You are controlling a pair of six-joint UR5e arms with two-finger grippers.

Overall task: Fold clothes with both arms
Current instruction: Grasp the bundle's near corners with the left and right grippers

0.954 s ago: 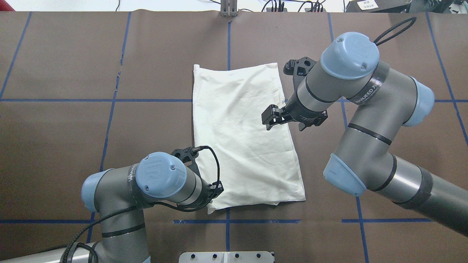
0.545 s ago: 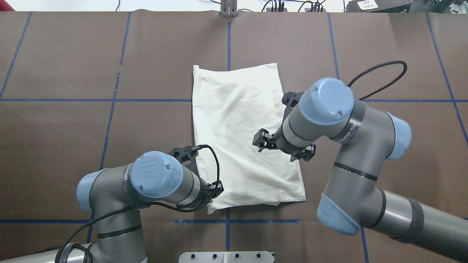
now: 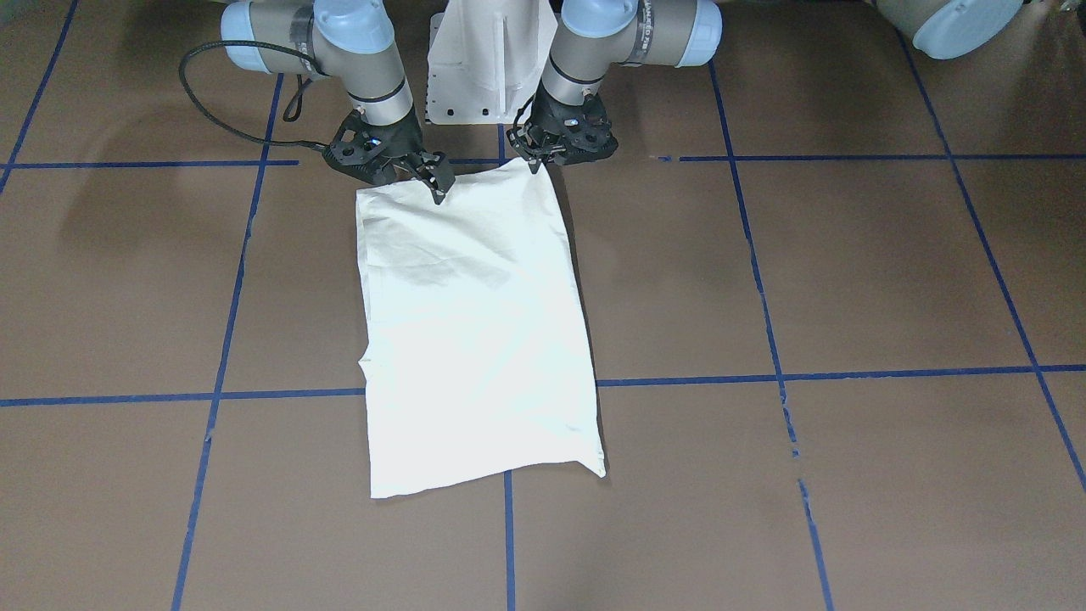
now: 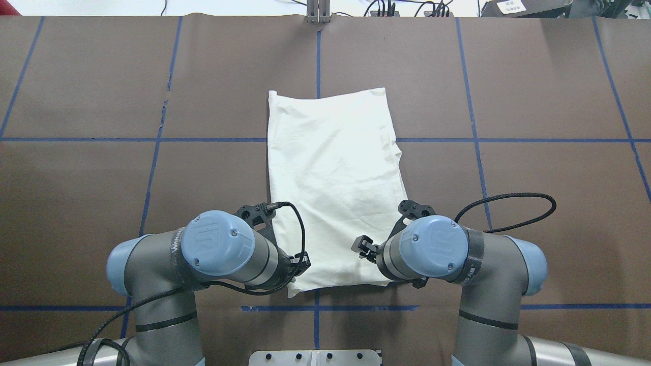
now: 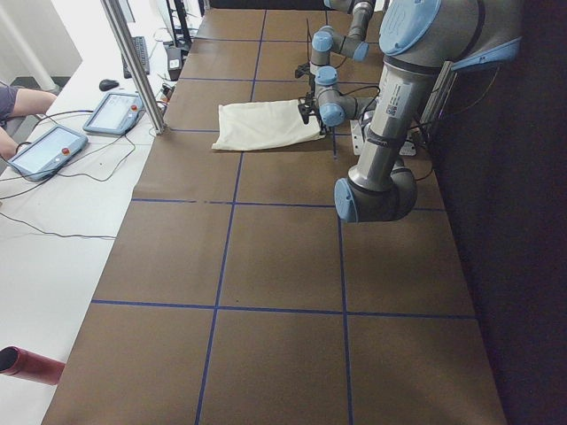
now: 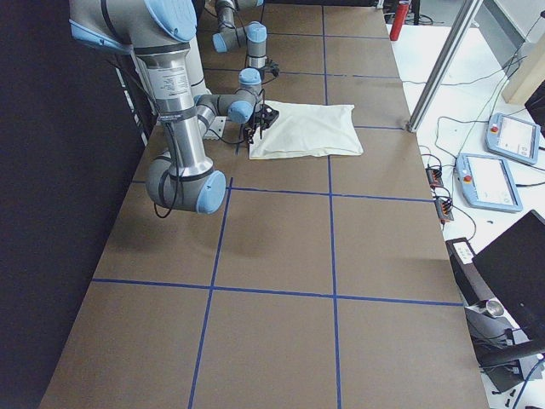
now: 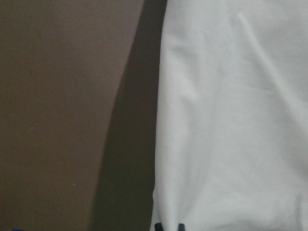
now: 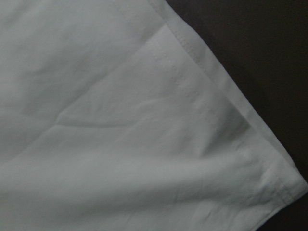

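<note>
So the shirt [image 4: 335, 193] is lying plain side up in the middle of the table [image 4: 508, 203]. It's already folded into a long strip, with one short end toward the robot-side edge and the other pointing at the far edge. No print is showing anywhere.

The left claw [image 3: 533, 161] is down on the near corner of the shirt on the robot's left. In the wrist view its tips sit close together right on the cloth edge, so I'd say it's pinched onto the shirt. The right claw [image 3: 437, 182] is at the other near corner, with its fingers spread and nothing between them as far as I can see.

Handling-wise it's thin, light, floppy cotton with no stiffness at all, so whatever isn't held will sag and drag. It's also stacked in layers. The right wrist view shows the stitched hem [image 8: 192, 96] of one layer lying on top of another, so a shallow pinch would probably peel off just the top sheet.

Best bet, I reckon, is both near corners, right on the hems where the cloth is thickest, and going deep enough to catch every layer. Lift both evenly or it'll skew.
</note>
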